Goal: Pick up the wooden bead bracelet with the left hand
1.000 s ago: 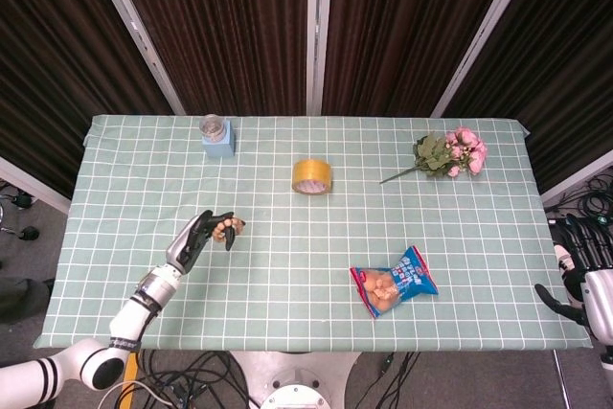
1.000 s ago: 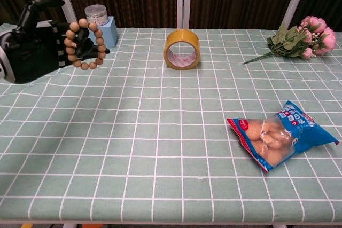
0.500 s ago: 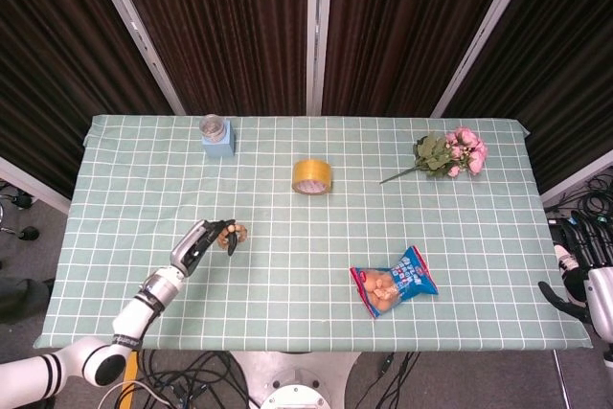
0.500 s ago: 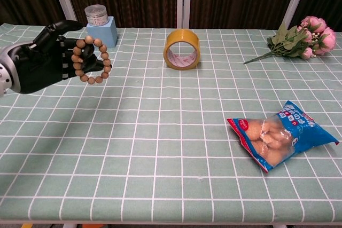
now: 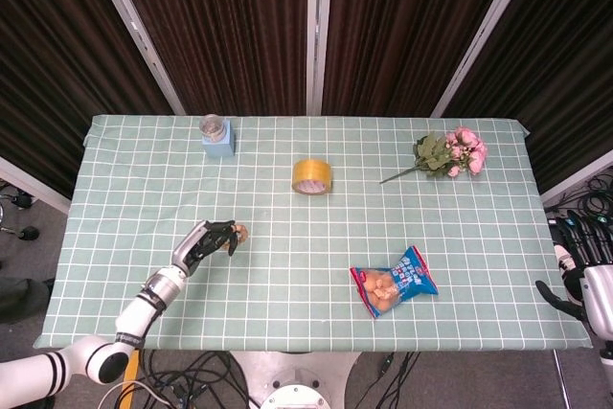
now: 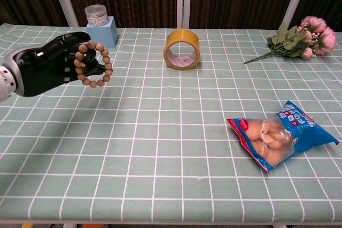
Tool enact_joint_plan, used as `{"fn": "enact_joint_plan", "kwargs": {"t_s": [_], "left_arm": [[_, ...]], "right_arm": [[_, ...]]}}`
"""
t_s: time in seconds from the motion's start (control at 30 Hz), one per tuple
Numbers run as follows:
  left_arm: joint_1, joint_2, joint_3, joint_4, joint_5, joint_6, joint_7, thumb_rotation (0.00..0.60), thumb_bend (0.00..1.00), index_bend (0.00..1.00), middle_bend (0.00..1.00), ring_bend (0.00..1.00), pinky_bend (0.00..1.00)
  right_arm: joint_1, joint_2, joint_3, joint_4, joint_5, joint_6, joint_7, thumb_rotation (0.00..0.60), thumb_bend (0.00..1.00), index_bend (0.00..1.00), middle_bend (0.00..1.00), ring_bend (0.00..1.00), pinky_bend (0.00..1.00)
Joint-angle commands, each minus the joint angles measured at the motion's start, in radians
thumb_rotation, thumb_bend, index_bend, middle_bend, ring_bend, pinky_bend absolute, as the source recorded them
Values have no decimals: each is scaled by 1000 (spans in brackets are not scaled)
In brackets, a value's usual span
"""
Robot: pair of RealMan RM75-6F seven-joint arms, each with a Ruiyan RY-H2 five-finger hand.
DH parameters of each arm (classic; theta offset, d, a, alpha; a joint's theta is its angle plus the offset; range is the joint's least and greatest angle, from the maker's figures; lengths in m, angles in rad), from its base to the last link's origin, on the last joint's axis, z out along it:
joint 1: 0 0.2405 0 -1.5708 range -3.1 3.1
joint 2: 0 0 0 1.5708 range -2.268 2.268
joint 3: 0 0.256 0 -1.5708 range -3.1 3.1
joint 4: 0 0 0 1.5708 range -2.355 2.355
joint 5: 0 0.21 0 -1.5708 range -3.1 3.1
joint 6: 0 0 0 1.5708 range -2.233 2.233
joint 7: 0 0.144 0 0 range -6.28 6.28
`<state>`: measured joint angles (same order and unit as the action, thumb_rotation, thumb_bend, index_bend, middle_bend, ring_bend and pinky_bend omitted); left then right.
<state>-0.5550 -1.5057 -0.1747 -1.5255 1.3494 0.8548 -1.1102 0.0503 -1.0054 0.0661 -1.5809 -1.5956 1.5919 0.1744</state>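
Note:
My left hand [image 6: 45, 70] holds the wooden bead bracelet [image 6: 94, 64] above the left part of the table, the ring of tan beads hanging at its fingertips. In the head view the left hand [image 5: 204, 241] sits over the table's front left, with the bracelet [image 5: 237, 234] at its tip. My right hand [image 5: 584, 275] hangs past the table's right edge with its fingers apart and nothing in them.
On the green checked tablecloth [image 6: 160, 132] stand a yellow tape roll [image 6: 182, 49], a blue box with a jar on top [image 6: 100, 24], a pink flower bouquet [image 6: 302, 38] and a blue snack bag [image 6: 278, 140].
The left hand has lowered while carrying the bracelet slightly to the right. The right hand has barely moved.

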Motion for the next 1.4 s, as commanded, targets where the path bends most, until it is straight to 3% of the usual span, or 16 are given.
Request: {"fn": "enact_joint_plan", "kwargs": {"t_s": [0.03, 0.73, 1.07, 1.4], "left_arm": [[1, 0, 0, -1, 1, 2, 0, 301, 465, 660, 719, 284, 38], [6, 5, -3, -10, 1, 12, -4, 299, 632, 659, 712, 284, 38], [4, -2, -7, 0, 5, 16, -16, 278, 756, 614, 655, 284, 38], [0, -9, -10, 8, 15, 25, -22, 243, 818, 560, 576, 283, 38]], "right_arm": [[-2, 0, 0, 0, 0, 3, 0, 600, 94, 0, 9, 0, 0], [-9, 0, 0, 2, -7, 19, 4, 600, 94, 0, 13, 0, 0], [-6, 3, 2, -3, -3, 13, -2, 600, 94, 0, 13, 0, 0], [-6, 5, 4, -6, 1, 12, -2, 600, 94, 0, 13, 0, 0]]}}
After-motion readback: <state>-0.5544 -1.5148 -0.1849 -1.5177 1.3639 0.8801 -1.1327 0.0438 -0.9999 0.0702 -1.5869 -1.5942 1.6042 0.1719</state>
